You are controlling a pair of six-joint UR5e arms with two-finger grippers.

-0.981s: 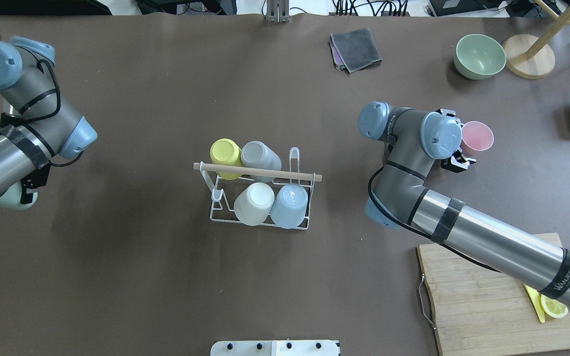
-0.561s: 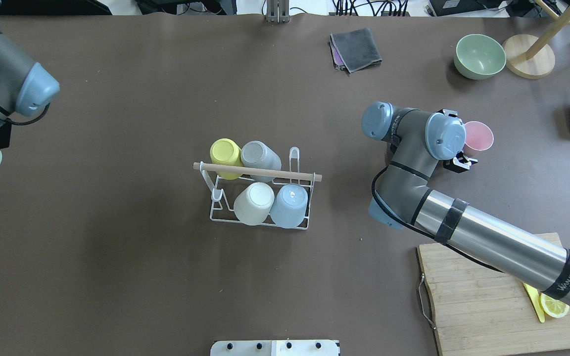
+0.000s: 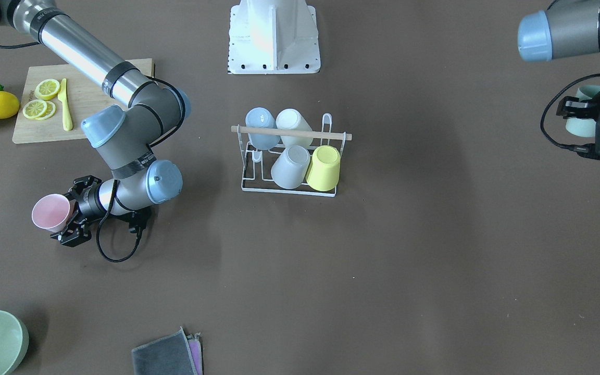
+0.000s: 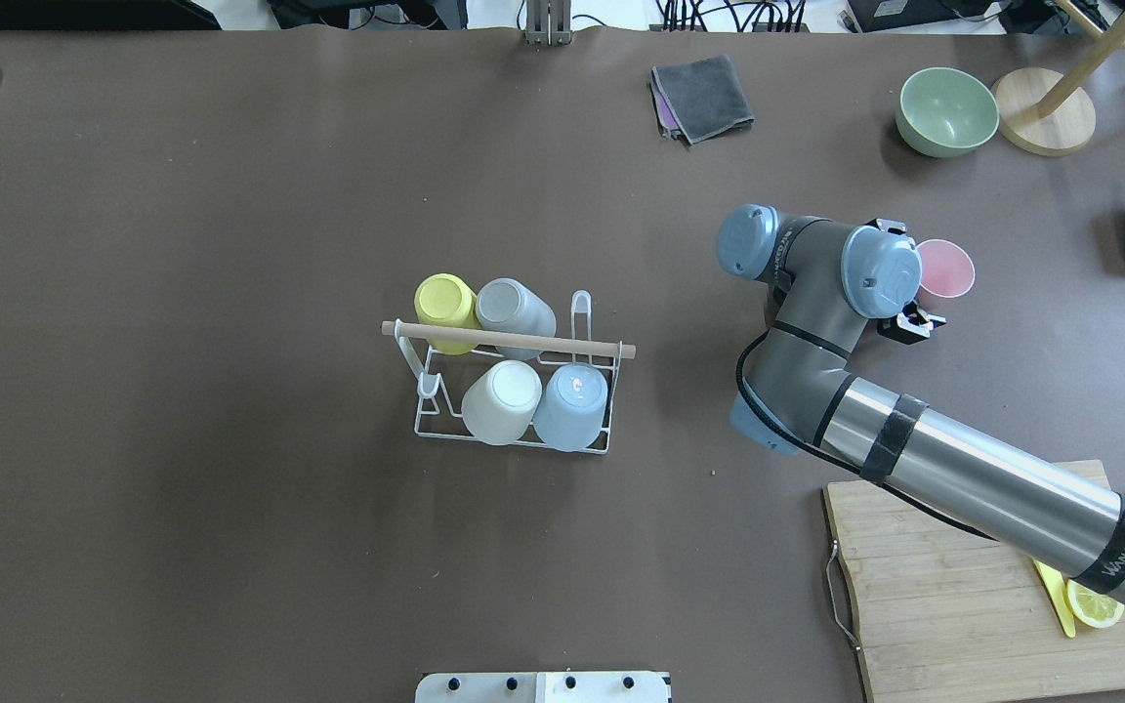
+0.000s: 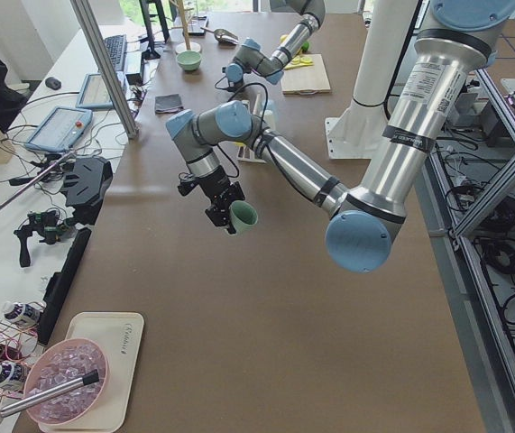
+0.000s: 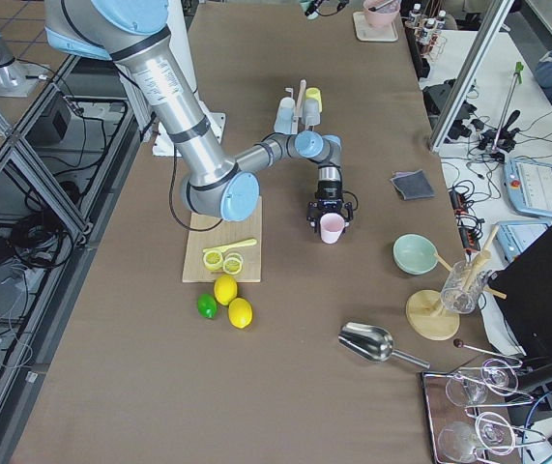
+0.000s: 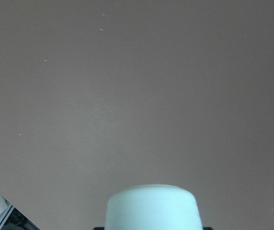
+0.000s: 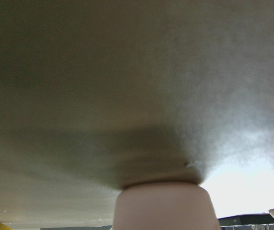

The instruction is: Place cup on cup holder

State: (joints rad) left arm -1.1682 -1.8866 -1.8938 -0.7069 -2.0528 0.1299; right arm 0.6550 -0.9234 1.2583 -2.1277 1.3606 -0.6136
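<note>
Well apart from the cup holder (image 4: pixel 512 376), only the left jaws grip a cup: right open around pink cup (image 4: pixel 945 268), left green cup (image 5: pixel 243 216).

One marking could be read: "WANJEED", in white letters on the black band (image 4: pixel 1121 550) around the right arm's silver tube, well back along the arm from that arm's jaws, in the overhead view. Smaller white lettering ran beneath that word but was too small to make out. A black band (image 5: pixel 408 94) on the left arm's upright tube in the left side view, far behind its jaws, also carried white print, too fine to read. No other text, number or sign was legible.
</note>
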